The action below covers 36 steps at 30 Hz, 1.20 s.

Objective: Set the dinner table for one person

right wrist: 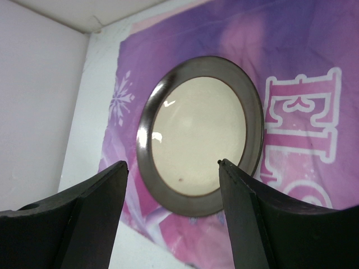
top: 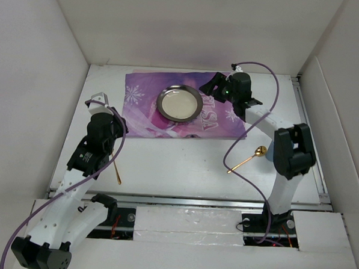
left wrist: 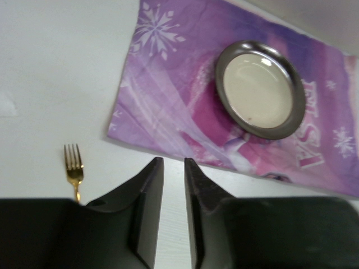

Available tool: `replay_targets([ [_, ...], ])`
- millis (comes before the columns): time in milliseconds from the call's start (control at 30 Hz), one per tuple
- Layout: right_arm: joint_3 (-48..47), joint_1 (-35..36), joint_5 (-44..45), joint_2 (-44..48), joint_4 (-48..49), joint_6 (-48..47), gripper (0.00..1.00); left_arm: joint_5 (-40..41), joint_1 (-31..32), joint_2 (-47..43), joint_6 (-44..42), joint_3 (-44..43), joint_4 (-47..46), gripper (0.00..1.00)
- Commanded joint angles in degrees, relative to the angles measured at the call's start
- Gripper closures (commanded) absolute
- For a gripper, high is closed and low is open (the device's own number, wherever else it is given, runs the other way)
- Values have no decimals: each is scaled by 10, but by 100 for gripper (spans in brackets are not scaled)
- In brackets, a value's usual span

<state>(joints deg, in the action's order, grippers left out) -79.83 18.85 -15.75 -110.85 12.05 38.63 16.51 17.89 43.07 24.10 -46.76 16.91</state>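
At the far side of the white surface, which fills the floor of a white-walled box and carries everything, a purple mat lies flat. A dark-rimmed plate sits on the mat's middle, marking the place for one person. The right gripper hangs close by the plate's right side, jaws wide apart and grasping nothing; I judge the plate is set down. The left gripper points toward the mat's near edge, jaws only a little apart, nothing between them. A gold fork lies on bare surface left of the mat and a gold spoon lies near the right arm. Both seem not yet placed beside the plate.
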Motion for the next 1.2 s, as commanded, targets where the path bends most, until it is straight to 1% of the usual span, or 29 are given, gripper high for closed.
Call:
replay_targets([
  [0, 56, 7, 52, 84, 0, -62, 29, 36, -1, 23, 24, -25, 19, 83],
  [33, 74, 12, 66, 103, 3, -71, 29, 32, -1, 45, 26, -28, 23, 93],
  [67, 89, 22, 73, 120, 4, -77, 29, 27, -1, 57, 30, -30, 27, 100],
  [100, 117, 28, 80, 154, 0, -82, 30, 27, -1, 70, 34, -27, 32, 100],
  [133, 132, 34, 91, 172, -4, -93, 34, 26, -8, 95, 39, -25, 33, 100],
  [167, 149, 48, 98, 192, -4, -95, 41, 14, -38, 106, 44, -21, 35, 100],
  [200, 189, 55, 104, 234, 7, -98, 68, -33, -64, 118, 42, -18, 38, 100],
  [233, 210, 64, 110, 257, 15, -102, 81, -65, -95, 136, 37, -15, 37, 100],
  [267, 252, 88, 114, 299, 37, -106, 91, -181, -212, 152, 18, 13, 31, 91],
  [300, 267, 88, 114, 318, 38, -106, 91, -182, -213, 152, 17, 13, 30, 91],
  [333, 281, 95, 127, 337, 35, -116, 91, -184, -220, 169, 24, 33, 27, 82],
  [367, 292, 101, 134, 357, 31, -122, 90, -178, -220, 178, 28, 37, 26, 78],
  [400, 301, 107, 138, 374, 26, -123, 84, -171, -220, 191, 36, 36, 35, 75],
  [467, 314, 107, 136, 427, 10, -134, 79, -82, -220, 229, 50, 13, 77, 75],
  [533, 323, 114, 139, 476, -16, -142, 74, -61, -220, 256, 67, 15, 86, 70],
  [600, 334, 121, 146, 505, -18, -145, 69, -65, -220, 272, 74, 19, 89, 69],
  [700, 348, 126, 179, 535, -17, -147, 67, -88, -220, 319, 81, 26, 91, 70],
  [733, 347, 119, 174, 535, -22, -146, 68, -82, -220, 349, 89, 20, 96, 70],
  [800, 340, 109, 165, 541, -40, -144, 67, -70, -220, 378, 96, 19, 107, 70],
  [900, 348, 96, 163, 556, -34, -145, 67, -55, -220, 423, 95, 17, 104, 70],
  [1000, 354, 86, 162, 557, -26, -144, 67, -53, -215, 439, 95, 11, 111, 71],
  [1033, 354, 86, 141, 557, -24, -143, 67, -53, -215, 434, 95, 16, 108, 71],
  [1100, 354, 86, 137, 553, -22, -143, 67, -53, -209, 430, 93, 19, 103, 71],
  [1167, 353, 86, 135, 549, -21, -143, 67, -59, -204, 437, 89, 24, 97, 73],
])
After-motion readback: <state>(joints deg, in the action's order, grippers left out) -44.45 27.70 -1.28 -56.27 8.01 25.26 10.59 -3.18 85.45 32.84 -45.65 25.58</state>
